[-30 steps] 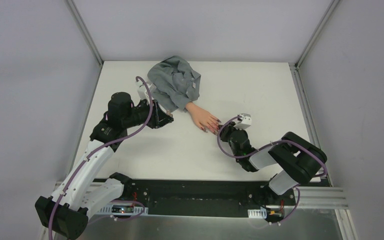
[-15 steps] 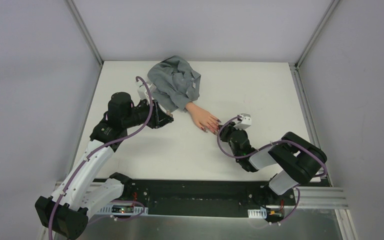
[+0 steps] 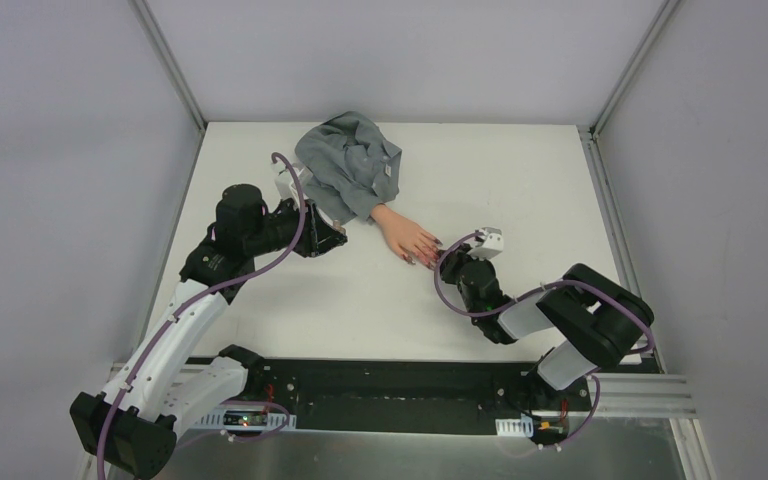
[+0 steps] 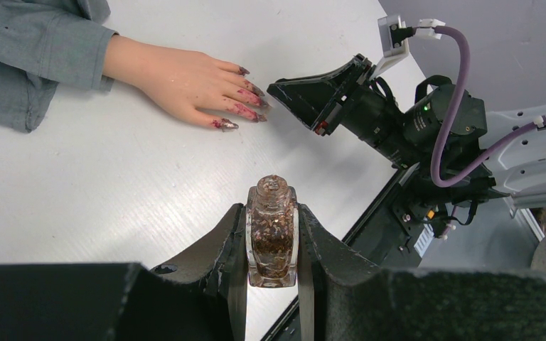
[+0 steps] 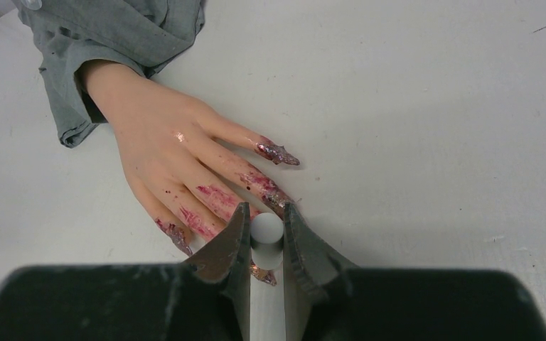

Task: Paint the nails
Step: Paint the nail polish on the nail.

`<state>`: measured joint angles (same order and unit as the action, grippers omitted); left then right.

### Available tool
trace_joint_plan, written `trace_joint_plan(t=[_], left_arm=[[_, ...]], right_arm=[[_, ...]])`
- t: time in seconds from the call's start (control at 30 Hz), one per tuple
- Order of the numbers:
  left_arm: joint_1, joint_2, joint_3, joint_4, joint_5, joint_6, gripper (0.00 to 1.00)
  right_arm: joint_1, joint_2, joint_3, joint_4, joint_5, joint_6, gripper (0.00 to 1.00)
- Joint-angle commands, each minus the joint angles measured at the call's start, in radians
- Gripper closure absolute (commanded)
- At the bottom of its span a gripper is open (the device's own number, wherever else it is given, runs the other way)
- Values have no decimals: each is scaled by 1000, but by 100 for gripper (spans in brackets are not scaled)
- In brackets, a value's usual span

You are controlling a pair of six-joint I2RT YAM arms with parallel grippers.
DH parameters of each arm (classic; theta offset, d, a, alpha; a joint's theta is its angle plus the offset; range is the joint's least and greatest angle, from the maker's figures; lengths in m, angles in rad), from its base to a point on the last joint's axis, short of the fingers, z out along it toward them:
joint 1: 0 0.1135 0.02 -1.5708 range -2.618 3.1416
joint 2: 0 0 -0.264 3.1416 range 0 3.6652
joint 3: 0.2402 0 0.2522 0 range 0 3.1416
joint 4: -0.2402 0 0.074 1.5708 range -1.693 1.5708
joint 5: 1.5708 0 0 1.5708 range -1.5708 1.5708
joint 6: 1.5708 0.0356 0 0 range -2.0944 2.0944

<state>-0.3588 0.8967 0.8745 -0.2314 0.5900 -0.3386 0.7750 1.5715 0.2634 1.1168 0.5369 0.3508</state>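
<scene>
A peach fake hand (image 3: pixel 400 232) in a grey sleeve (image 3: pixel 348 165) lies palm down mid-table. Its long pointed nails (image 5: pixel 278 154) are dark purplish-red with glitter, and red smears run along the fingers (image 5: pixel 212 193). My right gripper (image 5: pixel 264 213) is shut on a white polish cap (image 5: pixel 266 230), held right above the fingertips; one nail tip (image 5: pixel 265 277) shows just below the cap. The brush itself is hidden. My left gripper (image 4: pixel 271 210) is shut on an uncapped clear bottle (image 4: pixel 272 238) of glittery brown-red polish, held upright to the left of the hand (image 4: pixel 178 74).
The crumpled grey sleeve spreads toward the back of the white table (image 3: pixel 520 180). The right arm (image 4: pixel 405 121) with its purple cable reaches in from the near right. A black rail (image 3: pixel 400 385) runs along the near table edge.
</scene>
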Motion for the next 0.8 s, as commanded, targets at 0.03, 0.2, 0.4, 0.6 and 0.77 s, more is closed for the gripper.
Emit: trace_joint_plan(t=[0.03,0.2,0.4,0.6,0.77], left_arm=[[3,-10,24,17,4,13,100],[3,-14,24,18,4,14,100],[3,-17,24,17,4,13,100],[3,-16,25,18,5,13,100],[3,-19,25,18,6,12,100]], right_arm=[[7,-5,-5,28,20,-14,100],[15,3,-4,35,17,-26,100],[24,10,3,34,25,-36,100],[29,13,2,34,39,-38,100],[30,6,-2,39,47,-38,100]])
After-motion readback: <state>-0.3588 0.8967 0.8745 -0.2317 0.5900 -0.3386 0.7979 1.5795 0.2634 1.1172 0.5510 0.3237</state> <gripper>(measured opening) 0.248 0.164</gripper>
